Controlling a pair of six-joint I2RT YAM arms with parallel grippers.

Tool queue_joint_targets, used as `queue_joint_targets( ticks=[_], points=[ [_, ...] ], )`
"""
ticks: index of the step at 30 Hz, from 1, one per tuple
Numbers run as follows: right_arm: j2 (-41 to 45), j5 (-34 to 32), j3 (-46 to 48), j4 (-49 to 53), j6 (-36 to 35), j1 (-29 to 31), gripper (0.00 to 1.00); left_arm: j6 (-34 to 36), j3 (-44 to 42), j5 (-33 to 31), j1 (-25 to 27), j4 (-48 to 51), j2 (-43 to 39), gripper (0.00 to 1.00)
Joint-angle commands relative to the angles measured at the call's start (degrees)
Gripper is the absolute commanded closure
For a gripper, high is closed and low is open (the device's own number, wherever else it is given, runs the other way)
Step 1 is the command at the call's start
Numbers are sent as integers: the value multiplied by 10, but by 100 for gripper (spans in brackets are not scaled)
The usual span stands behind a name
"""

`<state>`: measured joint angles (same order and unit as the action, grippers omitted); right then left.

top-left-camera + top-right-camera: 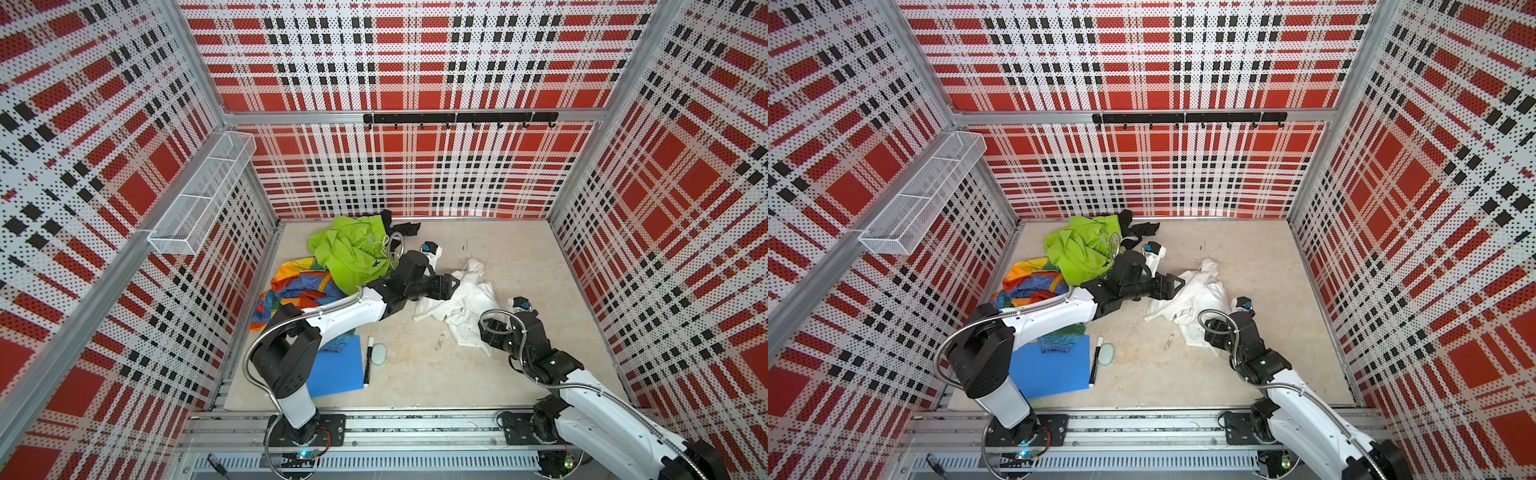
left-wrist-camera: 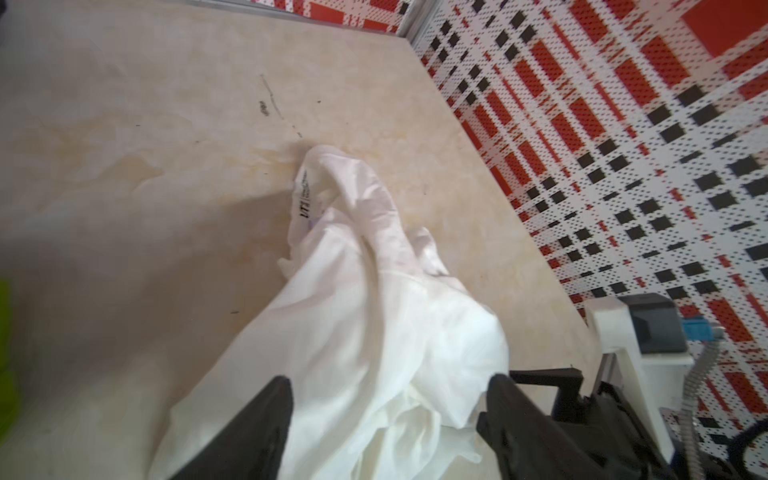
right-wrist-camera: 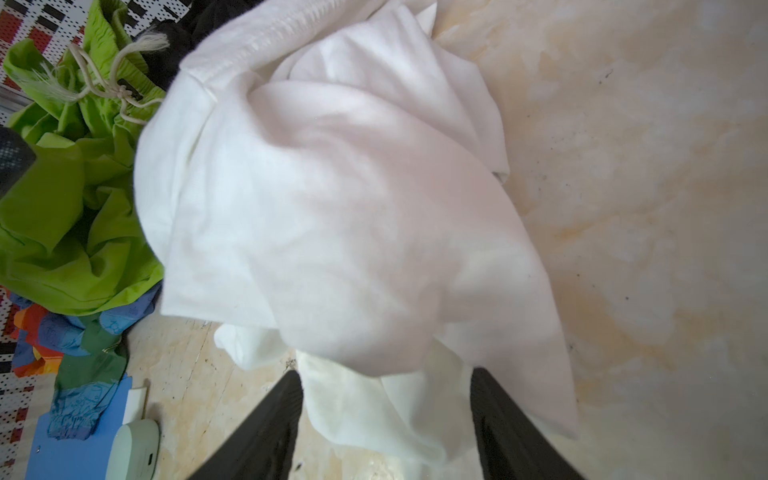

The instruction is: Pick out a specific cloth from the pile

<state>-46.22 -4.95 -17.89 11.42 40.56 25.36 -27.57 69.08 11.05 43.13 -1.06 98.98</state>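
The white cloth (image 1: 461,299) (image 1: 1196,297) lies crumpled on the beige floor, right of the middle and apart from the pile. The pile (image 1: 349,253) sits at the back left, with lime-green fabric on top, rainbow fabric (image 1: 295,286) and black fabric (image 1: 399,226). My left gripper (image 1: 451,286) (image 2: 388,382) is at the cloth's left edge. Its jaws stand wide apart and loose white folds (image 2: 374,311) lie between them. My right gripper (image 1: 485,330) (image 3: 384,374) is at the cloth's near right side, also open over white fabric (image 3: 332,208).
A blue board (image 1: 336,370), a black-and-white marker (image 1: 368,361) and a pale green oval object (image 1: 379,353) lie at the front left. A teal knit piece (image 1: 1059,343) rests on the board. A wire basket (image 1: 203,195) and a hook rail (image 1: 457,118) hang on the walls.
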Motion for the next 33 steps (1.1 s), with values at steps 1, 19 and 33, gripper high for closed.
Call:
queue_joint_targets(
  ticks=[1, 19, 33],
  points=[
    [-12, 1, -5, -4, 3, -3, 34, 9, 37, -8, -21, 21, 40, 15],
    [-203, 95, 27, -256, 3, -75, 69, -10, 119, 97, 49, -27, 201, 25],
    [-254, 140, 34, -377, 45, -114, 70, -53, 69, 90, 119, -62, 194, 30]
  ],
)
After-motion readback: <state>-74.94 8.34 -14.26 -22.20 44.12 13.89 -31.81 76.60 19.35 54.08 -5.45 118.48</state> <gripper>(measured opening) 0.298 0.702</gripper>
